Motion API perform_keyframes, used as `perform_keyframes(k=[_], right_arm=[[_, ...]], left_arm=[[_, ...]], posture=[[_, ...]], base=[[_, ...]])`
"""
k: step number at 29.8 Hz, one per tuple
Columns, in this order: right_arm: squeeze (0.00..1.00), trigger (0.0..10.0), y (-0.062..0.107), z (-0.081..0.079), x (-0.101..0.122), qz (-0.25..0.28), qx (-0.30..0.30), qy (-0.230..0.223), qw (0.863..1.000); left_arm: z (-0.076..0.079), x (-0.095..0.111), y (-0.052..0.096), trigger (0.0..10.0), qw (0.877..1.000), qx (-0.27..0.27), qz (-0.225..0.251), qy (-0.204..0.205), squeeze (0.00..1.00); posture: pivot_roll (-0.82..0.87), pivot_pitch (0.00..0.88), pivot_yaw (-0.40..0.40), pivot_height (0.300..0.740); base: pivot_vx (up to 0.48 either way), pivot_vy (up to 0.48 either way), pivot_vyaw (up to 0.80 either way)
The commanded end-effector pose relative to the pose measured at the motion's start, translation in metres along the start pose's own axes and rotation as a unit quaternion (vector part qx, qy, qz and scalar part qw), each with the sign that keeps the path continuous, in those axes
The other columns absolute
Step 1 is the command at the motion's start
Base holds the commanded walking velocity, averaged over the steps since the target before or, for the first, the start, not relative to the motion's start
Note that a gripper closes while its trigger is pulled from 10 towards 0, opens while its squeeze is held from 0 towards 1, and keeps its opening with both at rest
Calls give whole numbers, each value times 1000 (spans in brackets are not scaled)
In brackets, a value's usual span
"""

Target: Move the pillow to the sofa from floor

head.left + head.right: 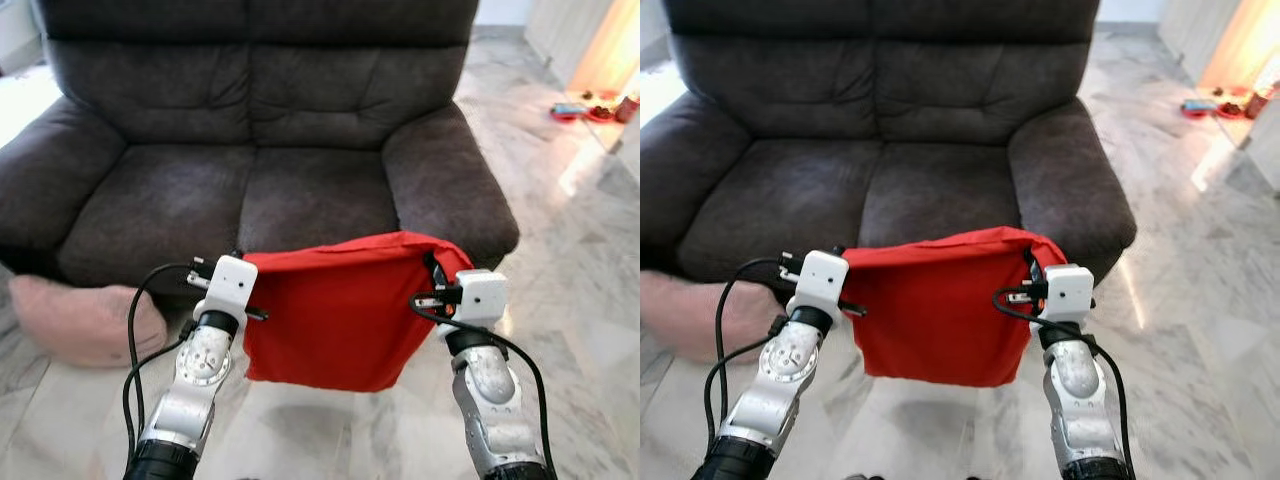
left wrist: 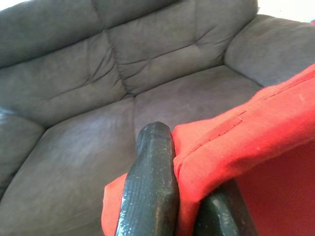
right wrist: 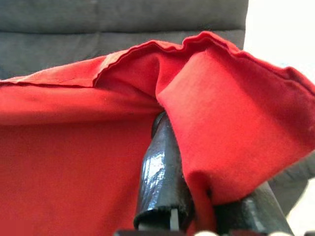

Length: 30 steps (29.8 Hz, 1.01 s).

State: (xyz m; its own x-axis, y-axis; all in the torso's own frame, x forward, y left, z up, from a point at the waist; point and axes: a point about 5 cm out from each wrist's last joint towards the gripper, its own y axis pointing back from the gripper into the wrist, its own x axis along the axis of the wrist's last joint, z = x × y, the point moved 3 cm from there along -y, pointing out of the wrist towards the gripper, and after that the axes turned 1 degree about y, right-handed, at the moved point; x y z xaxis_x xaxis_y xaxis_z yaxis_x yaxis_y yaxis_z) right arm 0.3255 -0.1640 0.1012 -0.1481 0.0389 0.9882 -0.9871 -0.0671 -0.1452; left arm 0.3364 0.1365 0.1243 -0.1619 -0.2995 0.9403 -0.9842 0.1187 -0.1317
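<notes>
A flat red pillow (image 1: 335, 310) hangs in the air between my two arms, just in front of the dark grey sofa (image 1: 250, 180). My left gripper (image 1: 245, 262) is shut on the pillow's upper left corner, with red cloth pinched between its black fingers (image 2: 152, 187). My right gripper (image 1: 437, 275) is shut on the upper right corner, where the cloth folds over the fingers (image 3: 162, 177). The pillow's lower edge hangs above the marble floor (image 1: 330, 430). The sofa seat (image 2: 88, 147) lies bare behind it.
A pink cushion (image 1: 80, 320) lies on the floor at the sofa's front left corner. Small coloured things (image 1: 590, 108) sit on the floor at the far right in a sunlit patch. Open marble floor stretches to the right of the sofa.
</notes>
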Motion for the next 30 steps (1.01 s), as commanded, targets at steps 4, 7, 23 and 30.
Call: perform_keyframes(k=[4,7,23,30], right_arm=[[0,10000,-3,21,12,25,-41,-3,999],[0,10000,-3,21,12,26,-41,-3,999],[0,10000,-4,18,16,36,-36,0,999],[0,10000,-4,19,15,33,-38,0,999]], left_arm=[[-27,14,-2,10000,998,57,34,7,0],[-27,15,-2,10000,998,57,34,7,0],[-27,15,-1,10000,997,59,38,-12,0],[-28,16,-1,10000,997,61,38,-12,0]], posture=[[-4,101,-16,740],[-4,96,-15,740],[-4,86,-16,740],[-5,92,-17,740]], base=[[0,0,-800],[0,0,-800],[0,-85,-250],[0,-339,0]])
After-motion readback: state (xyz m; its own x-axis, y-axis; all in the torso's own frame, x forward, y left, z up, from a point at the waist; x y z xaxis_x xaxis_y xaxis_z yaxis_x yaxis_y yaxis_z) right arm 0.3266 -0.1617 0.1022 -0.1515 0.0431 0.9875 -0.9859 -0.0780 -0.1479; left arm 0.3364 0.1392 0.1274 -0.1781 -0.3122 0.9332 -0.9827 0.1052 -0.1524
